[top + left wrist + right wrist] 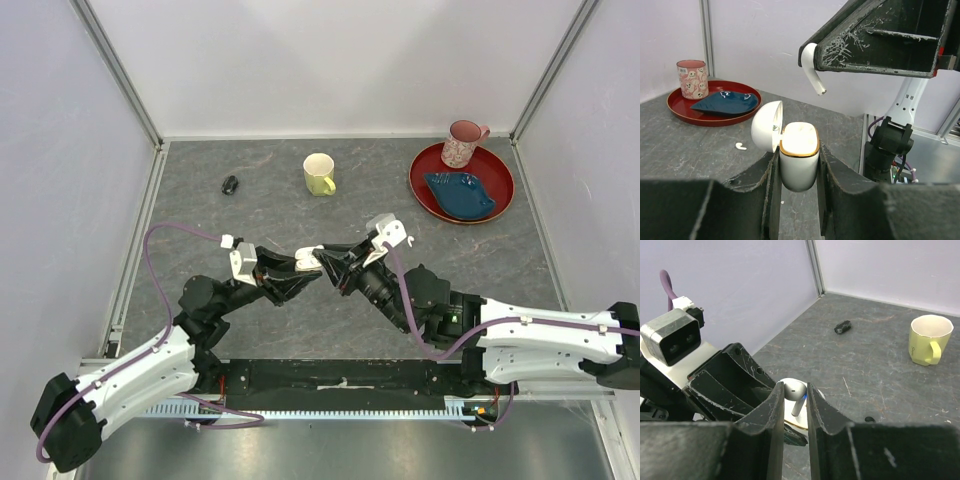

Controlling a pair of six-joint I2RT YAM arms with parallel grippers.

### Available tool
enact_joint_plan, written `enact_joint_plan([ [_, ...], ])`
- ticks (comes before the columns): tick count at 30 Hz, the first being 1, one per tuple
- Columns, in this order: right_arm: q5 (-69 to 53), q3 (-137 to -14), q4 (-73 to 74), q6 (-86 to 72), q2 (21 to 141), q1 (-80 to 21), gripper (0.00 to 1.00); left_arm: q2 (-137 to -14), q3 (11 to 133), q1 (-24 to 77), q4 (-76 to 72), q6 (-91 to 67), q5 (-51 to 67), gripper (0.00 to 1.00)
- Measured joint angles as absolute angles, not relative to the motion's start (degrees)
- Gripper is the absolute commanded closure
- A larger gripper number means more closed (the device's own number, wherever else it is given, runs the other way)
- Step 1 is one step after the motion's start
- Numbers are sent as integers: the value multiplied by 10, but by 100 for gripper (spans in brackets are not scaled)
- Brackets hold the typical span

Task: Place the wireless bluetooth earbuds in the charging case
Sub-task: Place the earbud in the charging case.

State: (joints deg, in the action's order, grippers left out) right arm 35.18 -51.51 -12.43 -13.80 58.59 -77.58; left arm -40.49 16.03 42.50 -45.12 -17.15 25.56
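While pinched, earbud (810,64) glossy white, slim-stemmed

Two arms reaching inward from the near edge, fingertips nearly meeting mid-table, left gripper (799,156) clamped on the open charging case (799,170), right gripper (795,396) pinching a white earbud (794,388) just above it.

Left gripper (298,272) faces right gripper (334,264), near the yellow mug (319,174).
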Motion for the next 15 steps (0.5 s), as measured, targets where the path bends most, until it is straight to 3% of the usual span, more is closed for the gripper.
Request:
enact_joint_plan([
  [15,406,-510,-190,-105,617,-795,100,-385,159,425,-464,-171,246,98],
])
